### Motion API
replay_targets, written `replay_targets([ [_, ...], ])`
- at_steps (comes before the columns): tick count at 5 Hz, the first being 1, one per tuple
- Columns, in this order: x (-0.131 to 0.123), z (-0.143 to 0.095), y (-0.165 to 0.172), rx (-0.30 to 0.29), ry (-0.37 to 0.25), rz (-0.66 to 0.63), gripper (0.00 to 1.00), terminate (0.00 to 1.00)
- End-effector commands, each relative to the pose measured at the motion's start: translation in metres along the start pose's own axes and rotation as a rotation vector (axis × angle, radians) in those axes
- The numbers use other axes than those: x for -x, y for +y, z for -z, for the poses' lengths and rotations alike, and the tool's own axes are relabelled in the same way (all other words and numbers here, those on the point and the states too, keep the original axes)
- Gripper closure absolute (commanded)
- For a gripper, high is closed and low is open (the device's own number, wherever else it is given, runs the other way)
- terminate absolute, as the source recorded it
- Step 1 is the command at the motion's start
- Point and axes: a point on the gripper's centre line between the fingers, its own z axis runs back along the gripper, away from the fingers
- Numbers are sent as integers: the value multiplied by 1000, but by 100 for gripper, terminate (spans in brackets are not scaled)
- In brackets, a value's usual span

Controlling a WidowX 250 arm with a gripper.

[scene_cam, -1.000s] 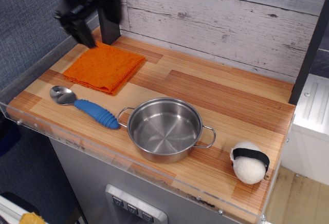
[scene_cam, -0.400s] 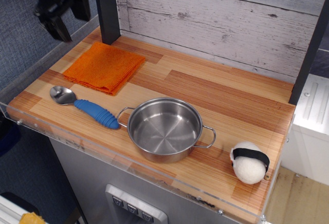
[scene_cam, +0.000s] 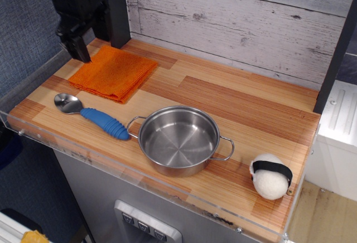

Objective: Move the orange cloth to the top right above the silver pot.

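Observation:
The orange cloth (scene_cam: 113,72) lies folded flat at the back left of the wooden table. The silver pot (scene_cam: 178,139) stands empty near the front middle, with a wire loop handle on each side. My black gripper (scene_cam: 85,43) hangs above the cloth's far left corner, close to it and holding nothing. Its jaws look apart. One fingertip (scene_cam: 78,50) points down at the cloth's edge, and the other blends into the dark post behind it.
A spoon with a blue handle (scene_cam: 91,114) lies between the cloth and the pot. A white ball with a black band (scene_cam: 270,175) sits at the front right. A dark post (scene_cam: 115,10) stands just behind the cloth, and a plank wall runs along the back.
The gripper swung left and up away from the cloth, then came back right and down to the cloth's far left corner. The cloth, pot and spoon have not moved.

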Motion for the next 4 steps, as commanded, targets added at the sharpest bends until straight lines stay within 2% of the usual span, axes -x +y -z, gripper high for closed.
replay_targets([
  [1,-7,19,-3,-10,-34,-64,0,0],
  [3,-10,55,9,-82,-27,-83,0,0],
  [4,-2,55,5,-82,-20,-75,0,0],
])
